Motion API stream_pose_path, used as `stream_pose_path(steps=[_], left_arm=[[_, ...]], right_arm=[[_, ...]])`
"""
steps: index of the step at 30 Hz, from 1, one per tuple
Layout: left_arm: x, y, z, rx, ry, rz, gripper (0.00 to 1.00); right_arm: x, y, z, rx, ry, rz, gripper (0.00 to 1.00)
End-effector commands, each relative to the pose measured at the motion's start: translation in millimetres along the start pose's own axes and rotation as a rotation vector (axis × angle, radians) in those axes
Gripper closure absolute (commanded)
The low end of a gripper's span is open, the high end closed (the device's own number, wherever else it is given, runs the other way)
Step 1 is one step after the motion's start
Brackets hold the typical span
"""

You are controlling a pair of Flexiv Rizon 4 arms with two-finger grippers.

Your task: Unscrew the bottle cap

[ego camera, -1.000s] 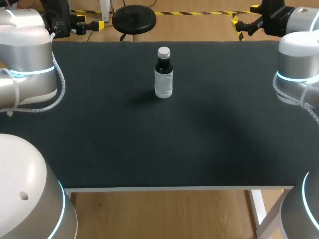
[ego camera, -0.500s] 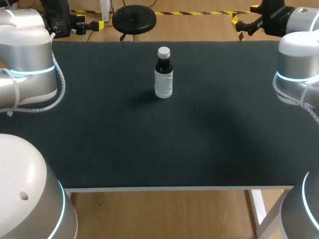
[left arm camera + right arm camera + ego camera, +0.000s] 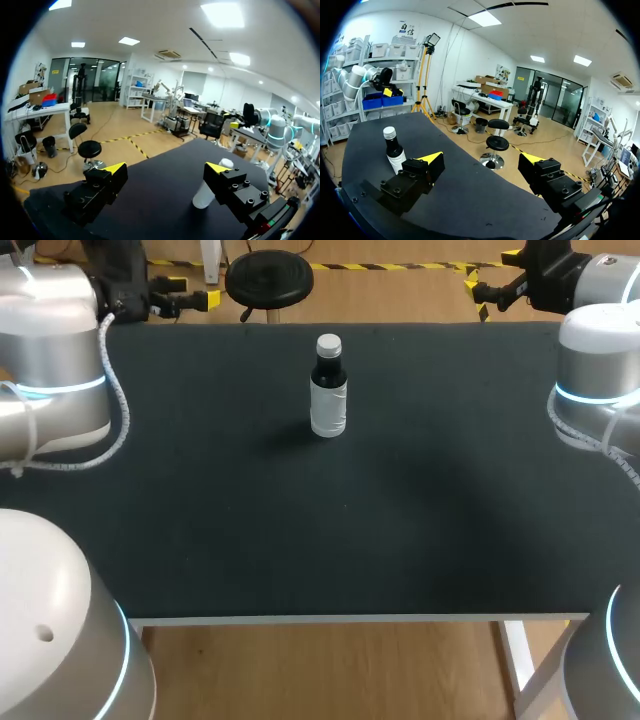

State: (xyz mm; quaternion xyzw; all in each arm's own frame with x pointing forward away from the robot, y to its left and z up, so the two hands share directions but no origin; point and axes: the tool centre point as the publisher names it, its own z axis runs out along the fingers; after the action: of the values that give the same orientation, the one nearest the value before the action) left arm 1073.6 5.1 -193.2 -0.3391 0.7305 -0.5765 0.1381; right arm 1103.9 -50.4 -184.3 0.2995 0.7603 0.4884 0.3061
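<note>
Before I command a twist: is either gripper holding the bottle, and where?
Nothing is held. The left gripper and right gripper are both open, apart from the bottle.

Matt black table, glossy dark bottle (white paper-like label), smooth white plastic cap

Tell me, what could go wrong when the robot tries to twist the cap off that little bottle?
1. The bottle stands tall and narrow, alone on the table, so a bump from a finger could tip it.
2. The left gripper and right gripper are both open and away from it. If only one twists the cap while nothing holds the body, the whole bottle may just spin.
</note>
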Motion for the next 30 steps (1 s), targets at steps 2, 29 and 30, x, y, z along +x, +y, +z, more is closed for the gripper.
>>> stream_pose_path(steps=[2,29,30], left_arm=[[-2.3,17.7,5.1,0.049,0.119,0.063,0.0],[49.1,68.6,56.9,0.199,0.517,0.258,0.0],[51.4,69.3,58.5,0.2,0.526,0.267,0.0]], right_arm=[[0.0,-0.1,0.2,0.0,0.0,0.0,0.0],[0.0,-0.1,0.2,0.0,0.0,0.0,0.0],[0.0,-0.1,0.2,0.0,0.0,0.0,0.0]])
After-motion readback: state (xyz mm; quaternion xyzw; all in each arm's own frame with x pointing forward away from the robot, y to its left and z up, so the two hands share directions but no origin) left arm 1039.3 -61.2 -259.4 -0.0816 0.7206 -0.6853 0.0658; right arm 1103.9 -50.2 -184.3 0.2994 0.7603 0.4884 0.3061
